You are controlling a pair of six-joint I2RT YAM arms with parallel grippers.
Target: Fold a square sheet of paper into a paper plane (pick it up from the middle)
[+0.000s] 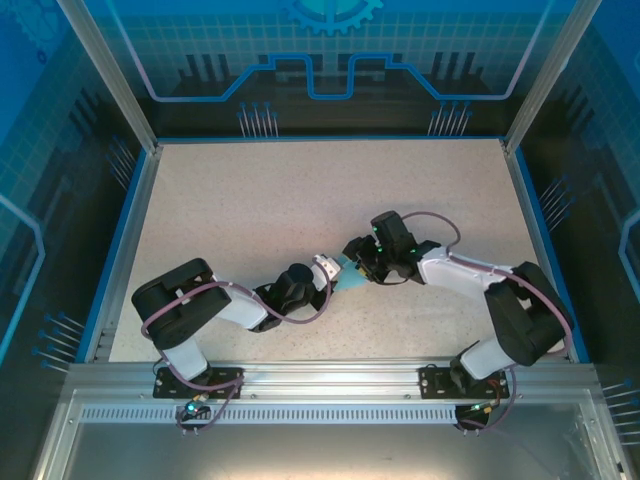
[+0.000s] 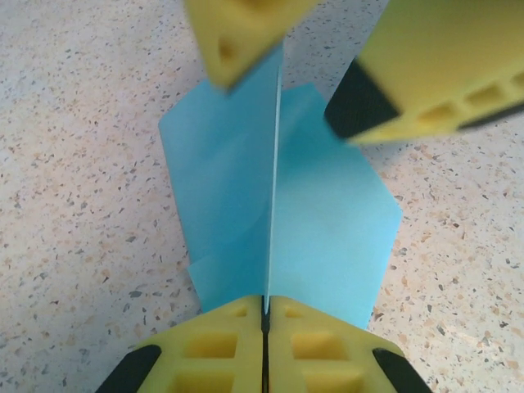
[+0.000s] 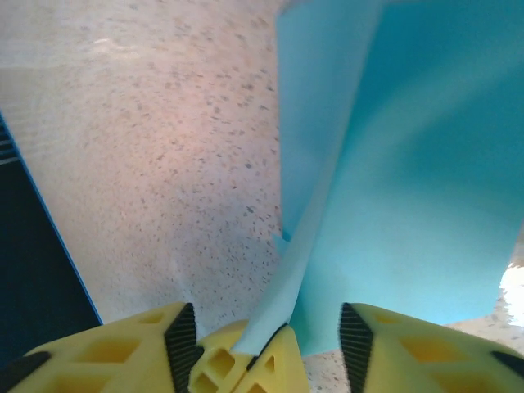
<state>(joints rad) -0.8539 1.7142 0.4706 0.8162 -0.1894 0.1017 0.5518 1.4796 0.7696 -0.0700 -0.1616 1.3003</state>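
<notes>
One light blue paper sheet (image 2: 327, 221), upright centre crease (image 2: 274, 147).

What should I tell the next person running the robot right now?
Left gripper: jaws shut on the blue paper's upright middle crease.
Right gripper: jaws open, astride the same crease at the other end.
Paper: between the arms over the table, side flaps spread out.
Done: middle crease and some folds.
Left: more folding; it is no pointed dart yet.

Speckled tabletop (image 1: 300, 200), blue-edged, amid perhaps printed blue panels (image 1: 320, 50)
</notes>
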